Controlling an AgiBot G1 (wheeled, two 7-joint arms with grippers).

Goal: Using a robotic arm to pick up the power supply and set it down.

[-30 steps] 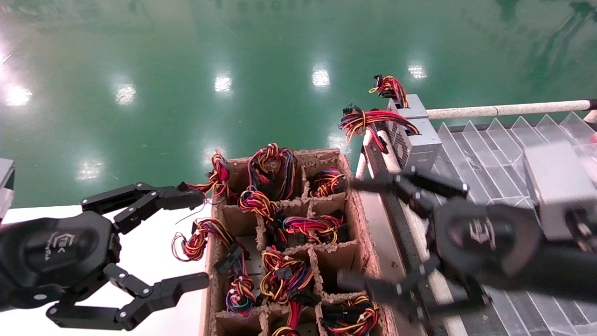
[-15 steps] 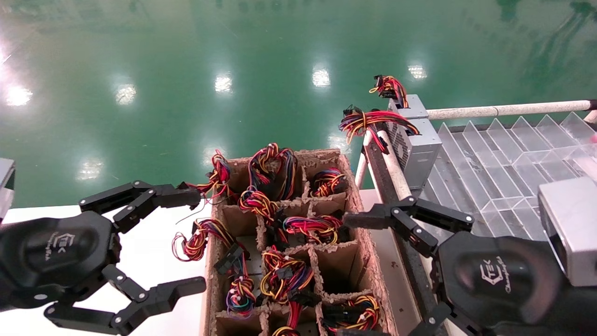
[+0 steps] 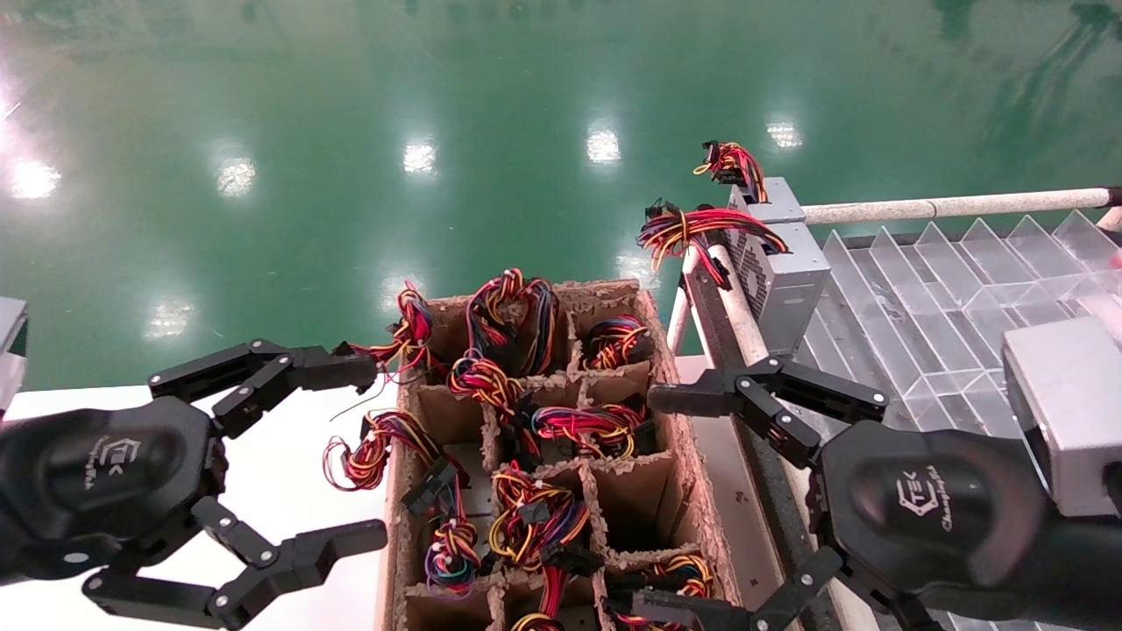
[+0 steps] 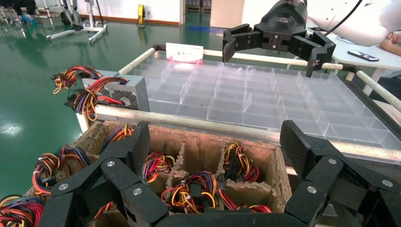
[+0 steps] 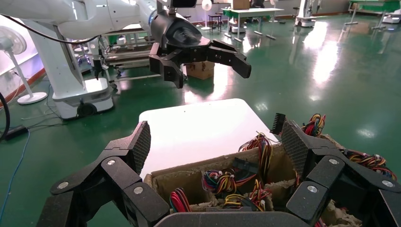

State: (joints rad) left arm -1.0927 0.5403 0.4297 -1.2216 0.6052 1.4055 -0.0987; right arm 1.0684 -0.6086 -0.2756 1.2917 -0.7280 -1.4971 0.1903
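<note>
the power supply (image 3: 783, 268) stands at the far-left corner of the clear divider tray (image 3: 947, 289), wires draped over the rail, apparently touching a second grey box (image 3: 764, 200) behind it. right gripper (image 3: 679, 504), jaws spread, hovers over the cardboard crate (image 3: 692, 473). left gripper (image 3: 351, 456) hangs spread over the white table (image 3: 289, 473).

Bright overhead glare on floor (image 3: 421, 158)
</note>
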